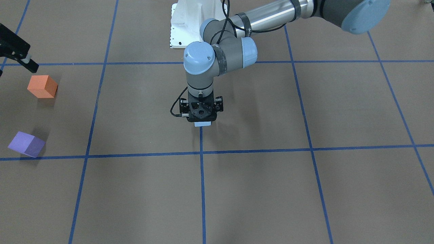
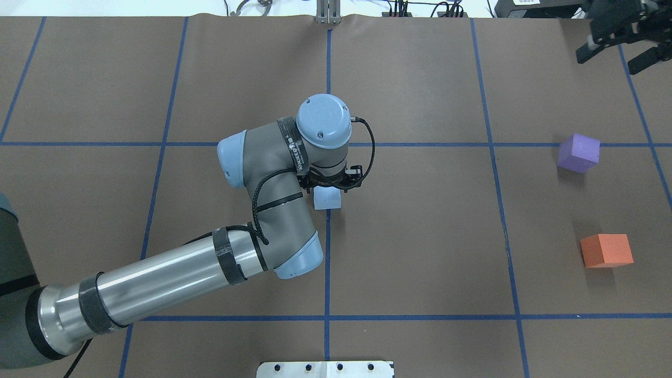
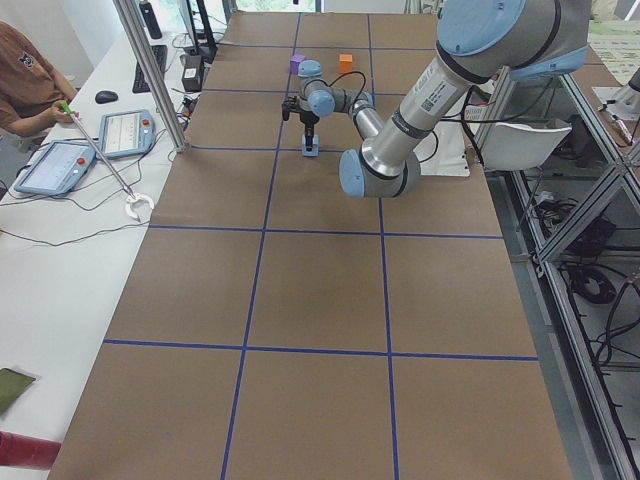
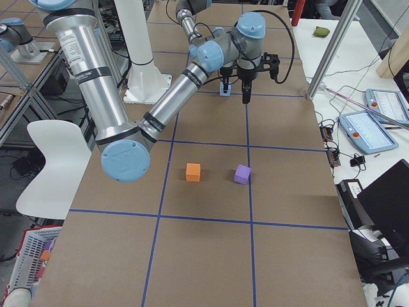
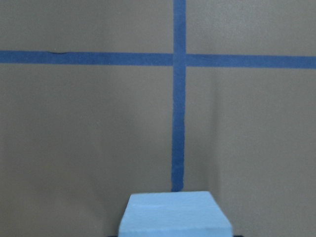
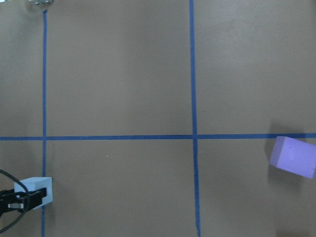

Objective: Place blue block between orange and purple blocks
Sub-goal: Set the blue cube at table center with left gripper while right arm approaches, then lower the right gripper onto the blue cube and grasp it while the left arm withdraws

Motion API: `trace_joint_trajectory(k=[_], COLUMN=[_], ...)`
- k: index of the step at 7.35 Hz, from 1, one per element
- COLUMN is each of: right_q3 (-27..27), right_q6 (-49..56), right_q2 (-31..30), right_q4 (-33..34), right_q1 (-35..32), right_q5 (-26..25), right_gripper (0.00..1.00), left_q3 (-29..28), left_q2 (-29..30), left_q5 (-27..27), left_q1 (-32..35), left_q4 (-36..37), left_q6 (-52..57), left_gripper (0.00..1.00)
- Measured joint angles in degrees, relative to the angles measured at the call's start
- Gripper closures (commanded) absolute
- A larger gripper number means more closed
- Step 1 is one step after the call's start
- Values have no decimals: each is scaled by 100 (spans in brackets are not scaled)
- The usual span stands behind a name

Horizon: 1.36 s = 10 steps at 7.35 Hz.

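Note:
The light blue block [image 2: 327,199] is at the table's middle, by a blue tape crossing. My left gripper [image 2: 329,190] points straight down and is opening to release it, at or just above the table; the block fills the bottom of the left wrist view [image 5: 175,215]. It also shows in the front view [image 1: 202,124]. The orange block [image 2: 606,250] and the purple block [image 2: 578,152] sit apart on the table's right side, with a gap between them. My right gripper [image 2: 617,52] hangs open and empty, high over the far right corner.
Blue tape lines [image 2: 327,262] divide the brown table into squares. The white robot base plate [image 2: 325,369] is at the near edge. An operators' desk with tablets [image 3: 60,165] runs along the far side. The left arm's elbow [image 2: 262,210] stretches over the left centre.

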<state>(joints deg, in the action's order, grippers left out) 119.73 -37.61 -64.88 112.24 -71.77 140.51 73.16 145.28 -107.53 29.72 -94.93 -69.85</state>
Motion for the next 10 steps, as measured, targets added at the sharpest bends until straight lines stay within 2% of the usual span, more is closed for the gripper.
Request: trace_joint_trajectory(k=[1, 2, 4, 5, 7, 8, 10], right_q3=[-4, -14, -91, -234, -783, -1168, -2194], right_q6=[-157, -398, -1178, -1558, -2085, -2244, -2473], right_q2=[173, 376, 933, 1264, 1869, 2053, 2286], right_q4=[24, 51, 102, 104, 22, -245, -1225], right_q1=[169, 394, 1155, 1666, 2660, 3020, 3526], right_q5=[-92, -258, -787, -1171, -2045, -2359, -2824], right_gripper=[0, 0, 0, 0, 0, 0, 0], left_q3=[73, 240, 867, 1378, 2586, 3094, 3603], left_q2=[4, -35, -570, -1138, -2624, -3333, -4338], left_q5=[-89, -425, -1375, -1612, -1704, -1696, -1715], left_q1=[94, 337, 1125, 1466, 2102, 2422, 3135], left_q4=[37, 150, 394, 455, 495, 490, 474], left_q6=[2, 12, 299, 770, 1975, 2527, 3583], left_gripper=[0, 0, 0, 0, 0, 0, 0])
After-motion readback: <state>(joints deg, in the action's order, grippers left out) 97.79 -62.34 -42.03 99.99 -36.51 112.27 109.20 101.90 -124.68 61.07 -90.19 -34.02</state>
